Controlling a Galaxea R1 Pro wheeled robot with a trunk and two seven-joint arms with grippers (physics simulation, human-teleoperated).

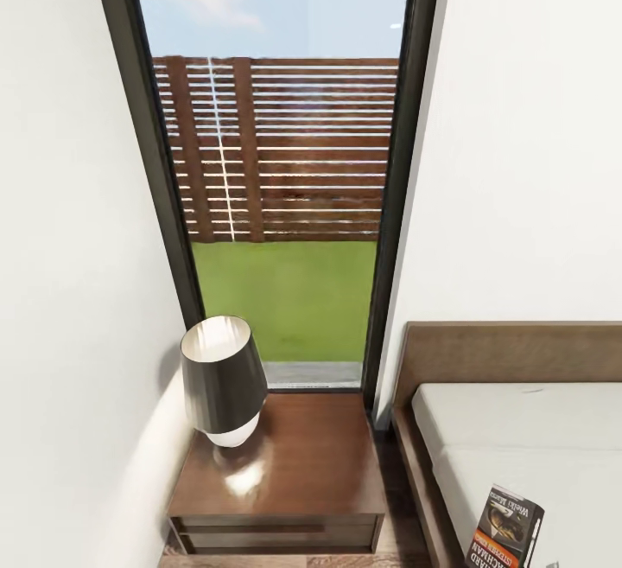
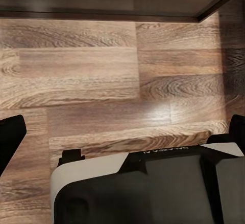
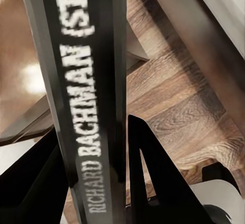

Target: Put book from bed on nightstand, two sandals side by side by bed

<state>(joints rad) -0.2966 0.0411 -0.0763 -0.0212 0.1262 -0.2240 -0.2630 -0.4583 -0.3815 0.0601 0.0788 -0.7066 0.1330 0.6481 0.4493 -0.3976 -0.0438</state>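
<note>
The book [image 1: 505, 529] stands upright over the bed's near edge at the lower right of the head view, its dark cover with the orange band facing me. In the right wrist view its spine [image 3: 87, 81] reads "RICHARD BACHMAN", and my right gripper [image 3: 97, 152] is shut on it, with black fingers [image 3: 153, 173] on both sides. The nightstand [image 1: 294, 456] stands left of the bed [image 1: 536, 438], its glossy top bare apart from a lamp. My left gripper [image 2: 122, 132] hangs open over the wood floor [image 2: 92, 75]. The sandals are out of view.
A dark-shaded lamp [image 1: 223, 378] occupies the nightstand's back left corner. Behind it is a tall dark-framed window [image 1: 285, 205] showing fence and grass. White walls close in on the left. A narrow floor gap [image 3: 178, 106] separates nightstand and bed frame [image 3: 204, 45].
</note>
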